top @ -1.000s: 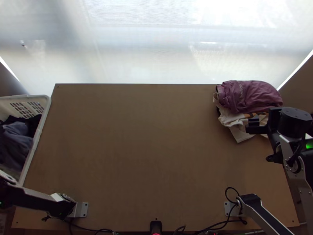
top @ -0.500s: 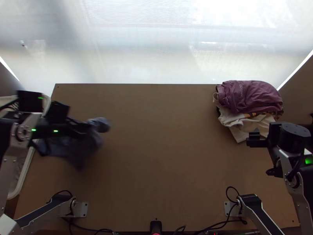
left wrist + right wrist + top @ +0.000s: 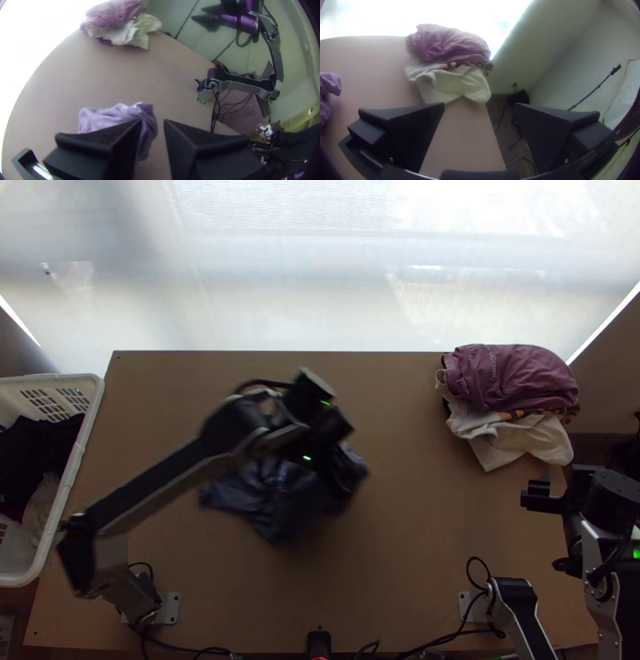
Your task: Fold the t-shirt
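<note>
The bunched blue-grey t-shirt (image 3: 276,504) lies on the middle of the table, partly under my left gripper (image 3: 334,478). In the left wrist view, that gripper (image 3: 152,123) is slightly open, and the shirt (image 3: 113,116), lilac there, runs behind one finger and shows at the gap. Over the table's right edge is my right gripper (image 3: 538,494). Its wrist view shows the gripper (image 3: 479,105) wide open with nothing between its fingers, and part of the shirt (image 3: 328,86) beyond it.
A folded purple garment (image 3: 512,376) rests on cream-white cloth (image 3: 512,440) at the table's far right corner. At the left edge stands a white basket (image 3: 76,460) with dark and pale cloth inside. The left arm crosses the table's left half.
My left gripper has come out from the basket side to the table's middle, and the shirt has moved right with it. My right gripper has shifted slightly toward the near edge, off the cream-white cloth.
</note>
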